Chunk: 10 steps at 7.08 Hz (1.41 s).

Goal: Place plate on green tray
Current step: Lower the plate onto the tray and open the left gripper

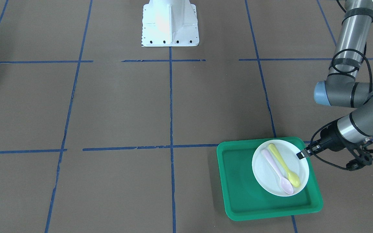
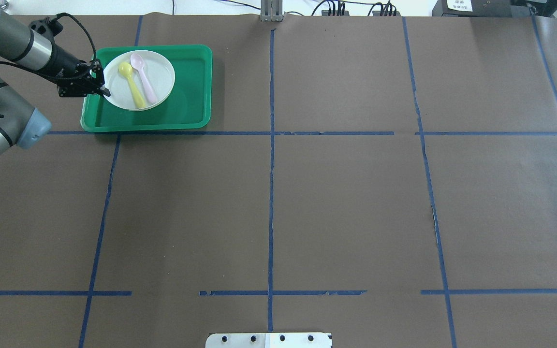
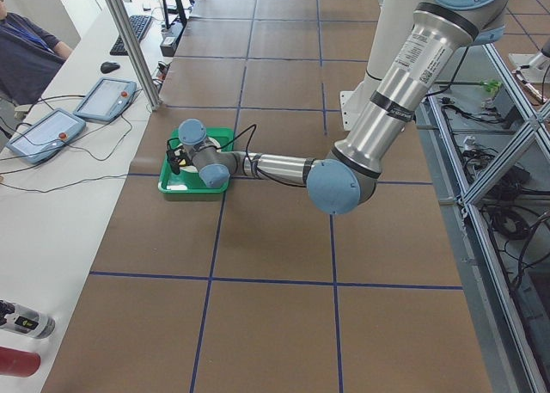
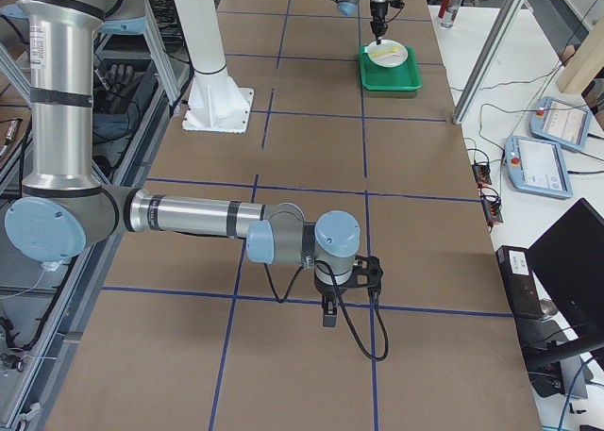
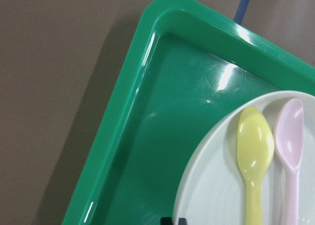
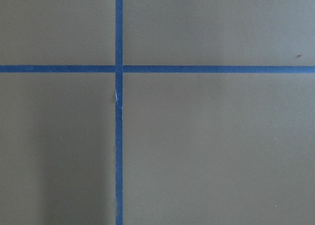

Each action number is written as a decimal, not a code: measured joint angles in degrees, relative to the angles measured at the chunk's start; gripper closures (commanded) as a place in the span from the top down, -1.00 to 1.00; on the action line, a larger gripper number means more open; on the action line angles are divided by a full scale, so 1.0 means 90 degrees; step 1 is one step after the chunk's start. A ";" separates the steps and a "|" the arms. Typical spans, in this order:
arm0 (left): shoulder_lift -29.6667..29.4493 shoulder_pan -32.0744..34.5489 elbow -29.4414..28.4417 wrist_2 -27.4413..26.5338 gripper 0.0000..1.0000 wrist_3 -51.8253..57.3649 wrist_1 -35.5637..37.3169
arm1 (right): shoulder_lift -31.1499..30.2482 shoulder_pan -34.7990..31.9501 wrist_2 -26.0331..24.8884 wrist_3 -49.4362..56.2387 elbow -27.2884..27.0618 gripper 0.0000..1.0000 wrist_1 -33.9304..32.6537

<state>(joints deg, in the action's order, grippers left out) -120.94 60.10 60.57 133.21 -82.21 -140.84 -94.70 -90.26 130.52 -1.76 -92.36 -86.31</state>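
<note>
Standing beside the bench (image 1: pixel 125 106), I see the plate (image 1: pixel 267 178) inside the green tray (image 1: pixel 238 181), over the half of the tray nearest the left arm, with its edge reaching the tray's rim on the robot's side. I cannot tell whether the plate sits flat on the tray floor or is held a little above it. Two plastic spoons lie side by side on the plate, a yellow spoon (image 1: pixel 285 165) and a pink spoon (image 1: pixel 277 171), their bowls pointing away from the robot. The left end effector (image 1: pixel 300 155) comes in low from outside the tray, its fingers pinched together on the plate's rim, gripping the side that faces the arm. The right end effector (image 4: pixel 328 316) hangs well apart from the tray, toward the other end of the bench, pointing down above a crossing of blue tape lines (image 6: pixel 118 136); from where it shows I cannot tell whether it is clenched or released.
</note>
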 measured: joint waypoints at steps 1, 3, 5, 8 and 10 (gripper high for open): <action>-0.0061 -0.0093 -0.0170 -0.0096 -1.00 -0.0331 -0.0260 | 0.0000 0.0000 0.0000 0.0000 -0.0001 1.00 0.0000; -0.0123 -0.0209 -0.0346 -0.0327 -0.04 -0.0683 -0.0540 | -0.0004 0.0000 0.0000 0.0002 0.0004 1.00 0.0000; -0.0132 -0.0229 -0.0369 -0.0389 1.00 -0.0764 -0.0613 | -0.0005 0.0000 0.0000 0.0002 0.0007 1.00 0.0000; -0.0106 -0.0207 -0.0300 -0.0369 1.00 -0.0735 -0.0669 | -0.0005 0.0000 0.0000 0.0000 -0.0001 1.00 0.0000; 0.0107 -0.0061 0.0478 -0.0260 1.00 -0.0220 -0.0204 | -0.0005 0.0000 -0.0004 0.0000 -0.0002 1.00 0.0000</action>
<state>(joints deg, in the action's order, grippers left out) -119.98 59.55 64.88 130.87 -84.19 -142.67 -94.75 -90.26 130.48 -1.76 -92.37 -86.31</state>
